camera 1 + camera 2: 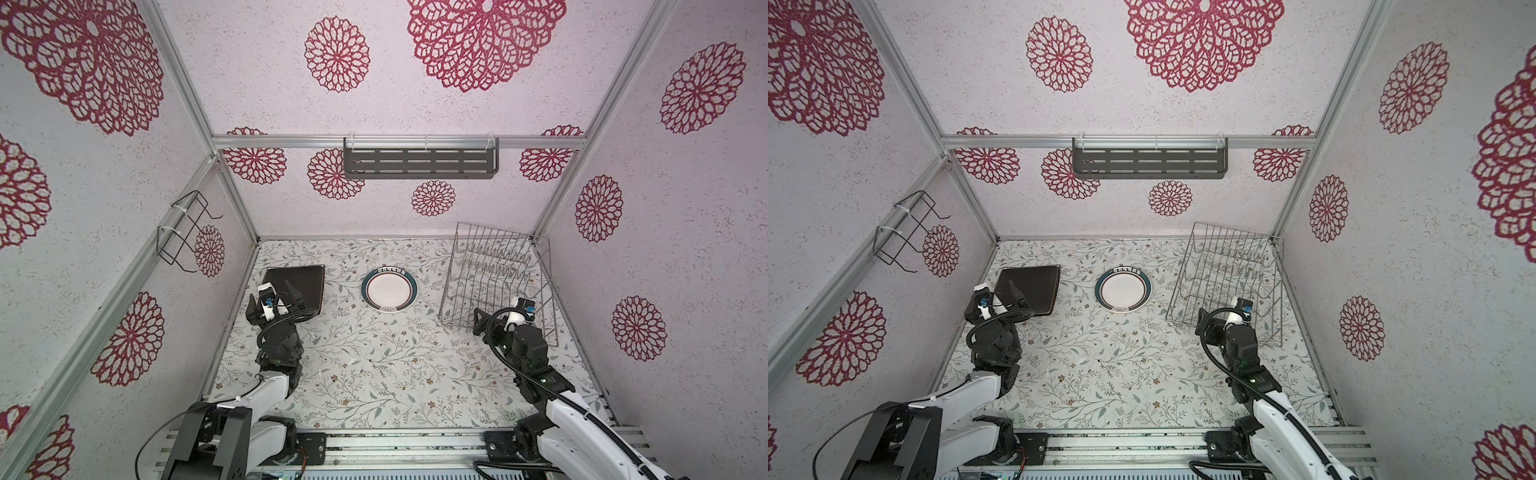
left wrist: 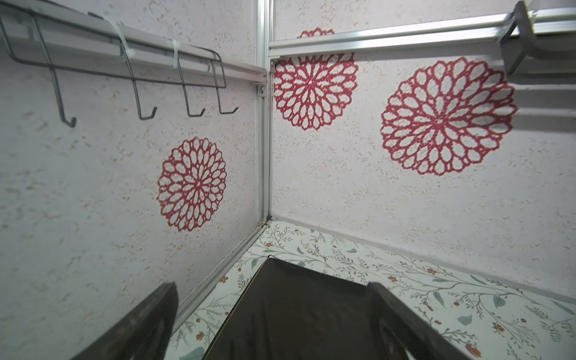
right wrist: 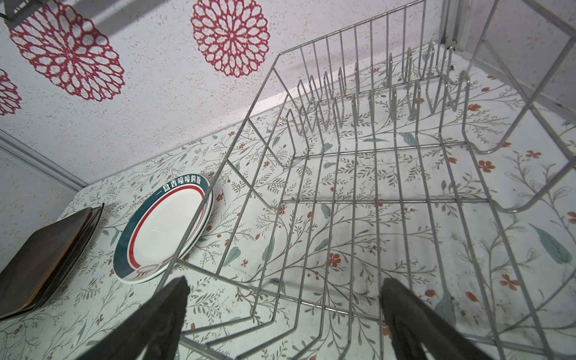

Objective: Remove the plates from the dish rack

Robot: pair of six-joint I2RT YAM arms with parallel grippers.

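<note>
Both top views: dish rack (image 1: 492,245) stood at the worktop's (image 1: 374,374) far right corner. The teal-rimmed round plate (image 1: 389,289) lay mid-worktop and the dark square plates (image 1: 307,280) were stacked far left.
Left wrist: left gripper (image 2: 272,286) spread wide above the dark square plates.
Right wrist: right gripper (image 3: 285,280) spread wide over the dish rack's near rim.

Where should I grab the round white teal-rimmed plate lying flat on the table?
Probably grip the round white teal-rimmed plate by its raised rim, coming from the edge nearest the robot. It lies flat on the floral table, so only the lip offers purchase, and the silver wire dish rack stands close on its right.
</note>
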